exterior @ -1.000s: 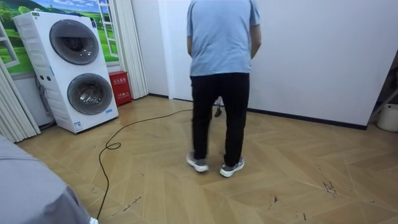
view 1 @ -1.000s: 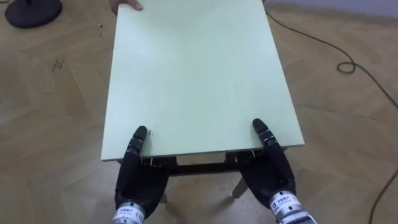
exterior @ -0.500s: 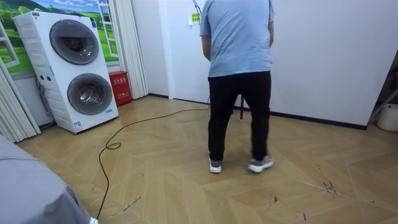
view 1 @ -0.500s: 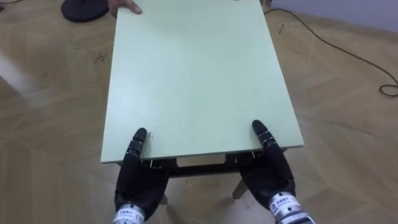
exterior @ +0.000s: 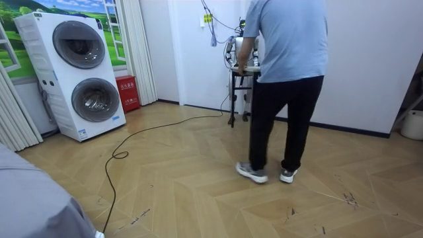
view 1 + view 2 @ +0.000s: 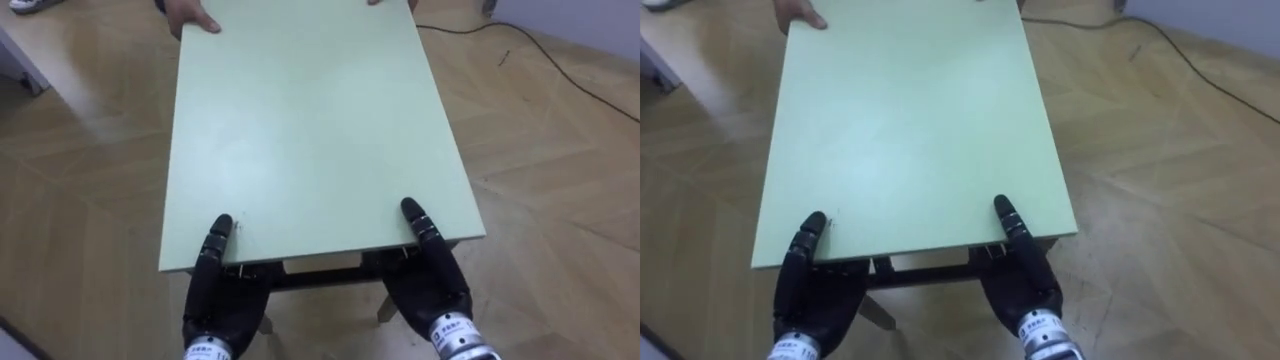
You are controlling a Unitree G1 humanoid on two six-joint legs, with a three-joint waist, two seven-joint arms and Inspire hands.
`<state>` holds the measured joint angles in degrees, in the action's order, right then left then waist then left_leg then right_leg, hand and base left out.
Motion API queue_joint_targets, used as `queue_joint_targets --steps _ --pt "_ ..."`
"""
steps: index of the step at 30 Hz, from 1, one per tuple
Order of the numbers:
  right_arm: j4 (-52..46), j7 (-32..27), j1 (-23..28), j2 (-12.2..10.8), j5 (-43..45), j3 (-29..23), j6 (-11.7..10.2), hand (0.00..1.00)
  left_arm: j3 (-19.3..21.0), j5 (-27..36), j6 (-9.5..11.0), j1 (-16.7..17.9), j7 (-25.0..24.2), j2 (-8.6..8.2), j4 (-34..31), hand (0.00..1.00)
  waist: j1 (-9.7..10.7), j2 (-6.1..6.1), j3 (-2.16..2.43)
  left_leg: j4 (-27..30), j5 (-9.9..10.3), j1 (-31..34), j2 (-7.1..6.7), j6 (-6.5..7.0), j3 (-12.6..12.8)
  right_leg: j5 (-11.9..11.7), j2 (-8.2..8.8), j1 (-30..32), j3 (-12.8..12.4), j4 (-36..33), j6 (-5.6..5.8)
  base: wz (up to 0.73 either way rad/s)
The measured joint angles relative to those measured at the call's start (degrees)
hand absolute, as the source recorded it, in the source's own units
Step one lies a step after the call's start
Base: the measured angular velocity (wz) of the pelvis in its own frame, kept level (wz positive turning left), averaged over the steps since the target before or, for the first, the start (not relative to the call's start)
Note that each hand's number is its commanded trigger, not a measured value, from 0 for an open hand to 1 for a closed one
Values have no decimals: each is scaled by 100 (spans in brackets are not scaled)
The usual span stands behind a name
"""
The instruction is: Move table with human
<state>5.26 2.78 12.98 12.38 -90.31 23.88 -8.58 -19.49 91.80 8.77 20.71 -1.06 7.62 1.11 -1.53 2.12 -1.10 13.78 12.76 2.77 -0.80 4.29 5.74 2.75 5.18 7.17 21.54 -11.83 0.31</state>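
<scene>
- My left robot hand [image 6: 224, 288] was at the near edge of the bench [image 6: 315, 130], by its left corner. Part of it lay up on the pale green top and the rest sat beneath the edge.
- That robot hand was holding the bench.
- My right robot hand [image 6: 430, 278] was at the same near edge, by the right corner, set the same way. It was holding the bench too.
- The two robot hands were well apart, with most of the bench's width between them.
- Between them, just under the edge, a dark frame [image 6: 320, 270] showed, and a leg [image 6: 385, 305] ran down beside my right robot hand.
- The bench stretched straight away from both robot hands, with its top bare.
- At the far end, opposite my left robot hand, a person's hand [image 6: 195, 18] rested on the corner.
- In the room view the person [image 5: 285, 79] stood with their back to the camera, holding the far end of the bench [image 5: 246, 68] near a white wall [image 5: 370, 59].
- Past my right robot hand, a dark cable [image 6: 565, 72] lay across the wood floor [image 6: 560, 200].
- At the room view's left, two stacked washers [image 5: 82, 73] stood against the wall.
</scene>
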Motion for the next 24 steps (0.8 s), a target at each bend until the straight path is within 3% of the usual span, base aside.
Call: queue_joint_targets --steps 6,9,11,15,17,19,20,23,24 --pt "-3 -2 5 46 13 11 -4 100 -26 12 -5 4 5 -21 8 100 -56 76 4 -24 -15 -37 9 13 51 147 139 -133 231 -121 38 31" --pt "1 -7 7 -5 5 21 -9 100 -11 13 -4 0 22 -15 8 100 -149 99 -7 -5 -17 -37 3 15 52 197 191 -131 231 -265 91 24" --pt "0 -8 18 -23 6 18 -8 100 -4 13 -10 -1 32 -11 4 100 -190 122 -19 10 -16 0 -9 16 39 247 274 -97 281 -429 130 27" --pt "0 -8 72 -44 15 7 -12 100 -20 25 -22 0 68 -7 11 100 -142 123 -21 153 21 78 -156 78 11 587 586 -3 348 -1018 261 50" --pt "-1 -8 132 -71 27 -21 -17 100 -23 26 -62 0 114 -13 18 100 -60 122 -22 205 22 108 -228 82 -77 686 662 -28 174 -1185 349 77" --pt "-9 50 201 -94 40 -56 -12 100 -18 1 -120 0 112 14 21 100 -25 98 -30 214 -11 165 -323 137 -348 746 654 -83 -251 -1191 435 75" --pt "-9 69 236 -101 57 -77 -10 100 -25 -12 -130 9 112 14 25 100 -8 93 -31 219 -17 159 -355 146 -454 769 655 -135 -302 -1169 465 79" --pt "-8 250 436 -96 56 -227 52 100 -140 -35 -178 39 97 45 23 100 126 34 -65 345 -24 178 -553 155 -1073 905 613 -513 -694 -952 534 101" --pt "-8 284 458 -101 57 -251 57 100 -149 -47 -185 36 87 47 22 100 143 16 -70 380 -25 189 -593 156 -1153 936 610 -562 -778 -932 535 92"
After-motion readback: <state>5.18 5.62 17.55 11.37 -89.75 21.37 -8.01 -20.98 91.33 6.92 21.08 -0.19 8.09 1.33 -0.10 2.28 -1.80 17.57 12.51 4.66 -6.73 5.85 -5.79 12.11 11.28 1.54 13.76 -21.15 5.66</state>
